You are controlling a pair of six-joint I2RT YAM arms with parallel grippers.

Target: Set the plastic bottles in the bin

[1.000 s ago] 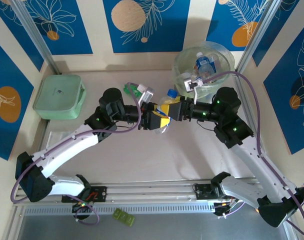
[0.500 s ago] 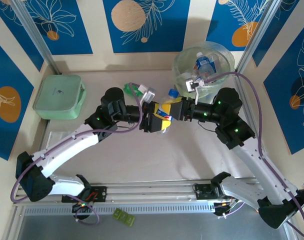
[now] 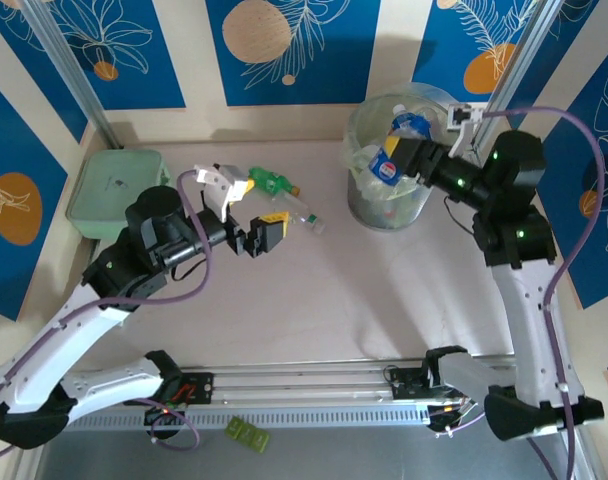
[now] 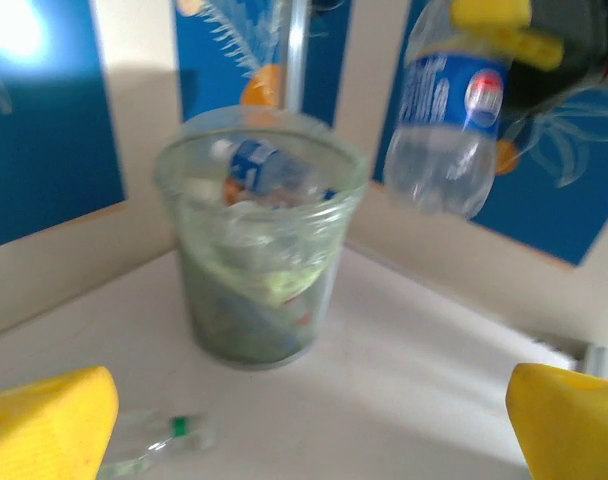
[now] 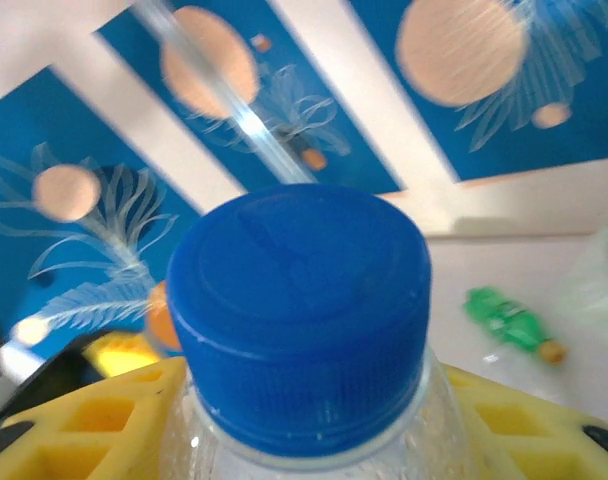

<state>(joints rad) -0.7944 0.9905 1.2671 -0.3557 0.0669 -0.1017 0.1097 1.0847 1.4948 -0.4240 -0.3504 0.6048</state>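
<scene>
One bottle [image 3: 384,168] clamped in right jaws near bin [image 3: 389,212] rim, upper right; early release could drop it outside. Left jaws apart.

My pale surface [image 3: 314,300] carries the tall translucent bin [image 3: 389,205] at its far right and a pale-green lidded box [image 3: 117,193] at far left. Between them, a green bottle [image 3: 269,181] lies just beside a clear crushed bottle [image 3: 302,214].

Left arm [image 3: 79,325]: elbow bent, wrist aimed toward the bin [image 3: 379,212].
Left gripper [image 3: 266,236]: well left of the bin, jaws spread wide, empty.
Right arm [image 3: 529,300]: raised, forearm angled toward the bin.
Right gripper [image 3: 399,157]: above the bin's rim, clamped on a blue-capped bottle [image 3: 384,168].
</scene>
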